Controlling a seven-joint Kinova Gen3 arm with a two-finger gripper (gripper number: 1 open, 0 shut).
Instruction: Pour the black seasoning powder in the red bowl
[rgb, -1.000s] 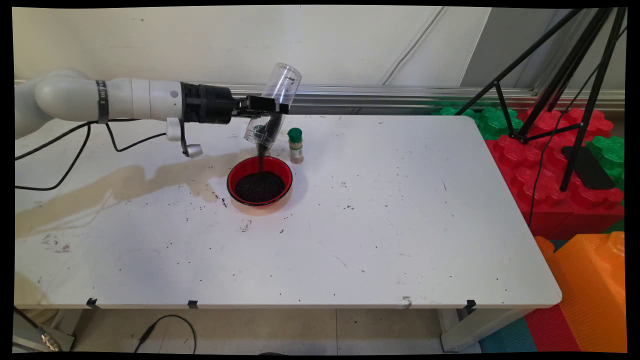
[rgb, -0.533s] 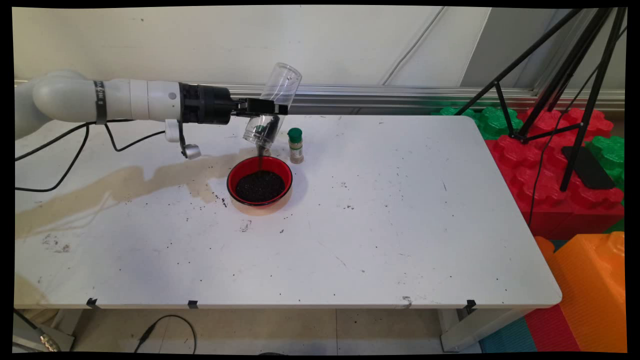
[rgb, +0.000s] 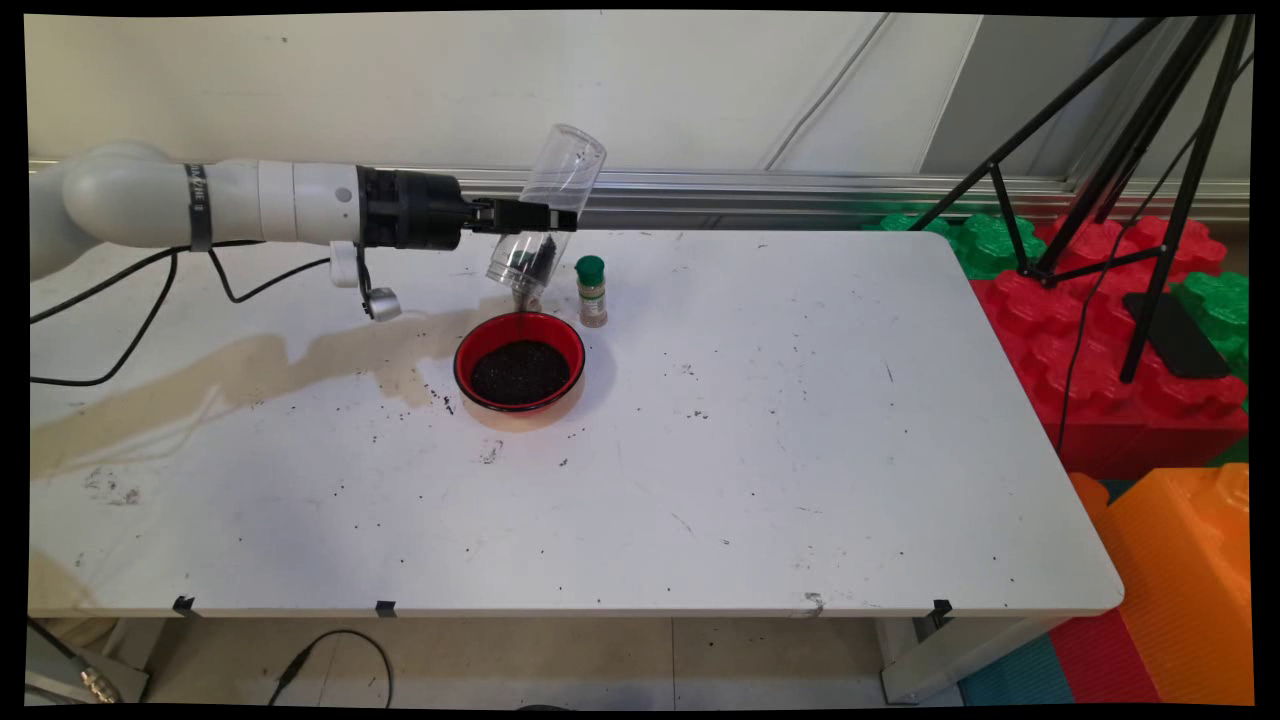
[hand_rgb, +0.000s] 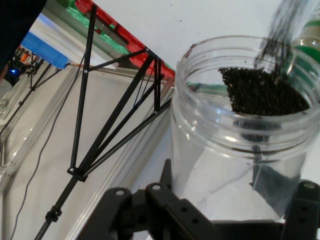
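1. The table (rgb: 760, 450) is a broad white top, scuffed and peppered with stray dark specks, with the arm's pale brownish shadow (rgb: 250, 370) across its left half. Beyond its right edge stand big red, green and orange blocks (rgb: 1150, 400) and a black tripod (rgb: 1120, 150); a pale wall (rgb: 400, 80) runs behind.
2. The red bowl (rgb: 519, 362) sits left of centre, its floor covered with dark granules (rgb: 519, 372).
3. The clear jar (rgb: 545, 218) hangs tipped, mouth down and left, above the bowl's far rim; a remnant of granules lies near its mouth (the hand view shows them heaped on the lower lip).
4. The gripper (rgb: 535, 216) reaches in level from the left, clamped on the jar's middle.
5. Judgement: to pour well, keep the mouth over the bowl's centre, not its rim, and tilt gradually so the remnant does not scatter.
6. A small green-capped spice bottle (rgb: 591, 291) stands upright just right of the jar, behind the bowl.
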